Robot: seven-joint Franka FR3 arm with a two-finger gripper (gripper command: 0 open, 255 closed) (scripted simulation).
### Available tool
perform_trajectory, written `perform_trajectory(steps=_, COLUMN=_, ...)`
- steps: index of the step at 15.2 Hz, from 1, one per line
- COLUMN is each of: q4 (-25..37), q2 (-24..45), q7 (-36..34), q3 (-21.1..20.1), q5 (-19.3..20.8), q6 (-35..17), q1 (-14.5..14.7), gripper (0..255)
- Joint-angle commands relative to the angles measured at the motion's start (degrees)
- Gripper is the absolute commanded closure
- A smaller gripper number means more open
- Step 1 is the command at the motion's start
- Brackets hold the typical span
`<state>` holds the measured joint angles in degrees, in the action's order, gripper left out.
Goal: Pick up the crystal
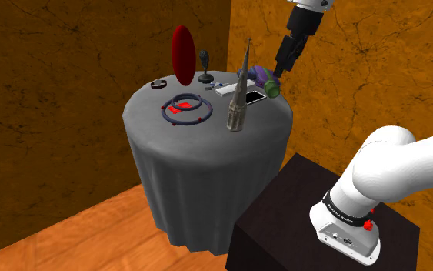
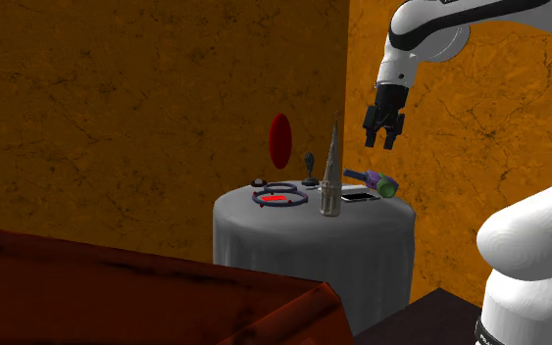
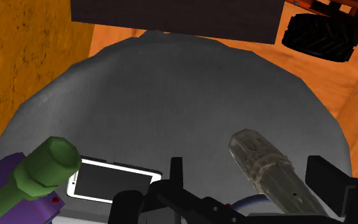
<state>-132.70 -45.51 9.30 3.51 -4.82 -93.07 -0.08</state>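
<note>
Grey-draped round table (image 1: 207,181); tall pale crystal (image 1: 238,100) upright near its middle; gripper (image 2: 384,140) hangs well above, fingers wide apart, holding nothing, over the purple-green tool (image 1: 267,81); phone (image 1: 253,97) beside the crystal.

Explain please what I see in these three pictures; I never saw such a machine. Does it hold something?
This is a simulated white robot arm with a black pincer. Two pictures come from cameras standing in the room; the third comes from a camera on its hand, looking down. A round table under grey cloth carries a tall pointed crystal, a white phone, a purple-and-green object, a red disc and dark rings. The pincer hangs open above the table and holds nothing.
</note>
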Motion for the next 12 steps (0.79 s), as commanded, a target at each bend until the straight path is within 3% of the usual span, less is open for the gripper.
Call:
perform_trajectory(steps=1, q4=0.00, q2=0.00, q7=0.00, q3=0.00, q5=0.00, q6=0.00, q1=0.00, gripper=0)
perform_trajectory(steps=7, q4=5.66, q2=6.83, q7=-9.06, q3=-7.68, q5=0.56, q6=-7.86, q1=-0.48, gripper=0)
perform_trajectory(steps=12, q4=12.39, q2=13.69, q7=-17.13, q3=-14.09, q5=3.55, q6=-12.80, q1=-2.05, gripper=0)
